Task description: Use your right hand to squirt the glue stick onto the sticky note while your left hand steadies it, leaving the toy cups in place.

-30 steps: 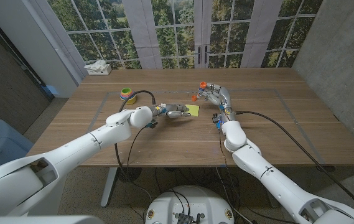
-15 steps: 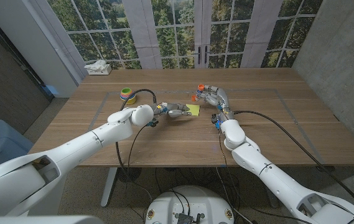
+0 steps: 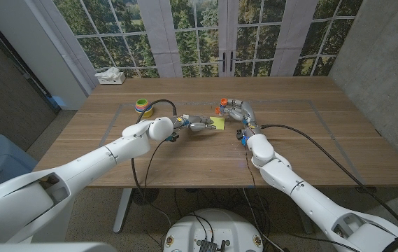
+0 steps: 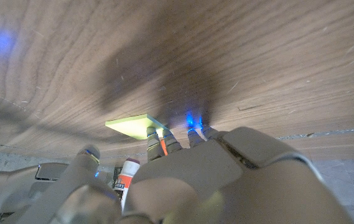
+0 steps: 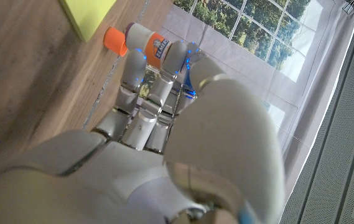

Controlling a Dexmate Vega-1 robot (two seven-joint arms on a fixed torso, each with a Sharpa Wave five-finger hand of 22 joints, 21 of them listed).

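Glue stick [image 3: 222,108] in the robot's right hand [image 3: 237,110] lay tipped toward the yellow sticky note [image 3: 217,123] at the middle of the wooden table [image 3: 310,140], its orange base end pointing up. In the right wrist view the hand's fingers [image 5: 140,93] were curled around the white, labelled barrel of the stick [image 5: 140,41], with the separate orange cap on the table just beside a corner of the note [image 5: 88,15] but not plainly touching it.

The left hand [image 3: 197,124] reached in from the opposite side, its fingertips at the near edge of the note. The left wrist view showed those fingertips [image 4: 157,137] held close together and set down on the pad's edge [image 4: 136,124], while the glue stick [image 4: 127,177] appeared beyond them; whether the fingers pressed hard on the paper could not be told.

A stack of coloured toy cups [image 3: 143,107] stood well apart to the left, near the far side of the table, and a white tissue box [image 3: 110,76] sat at the far left corner by the window.
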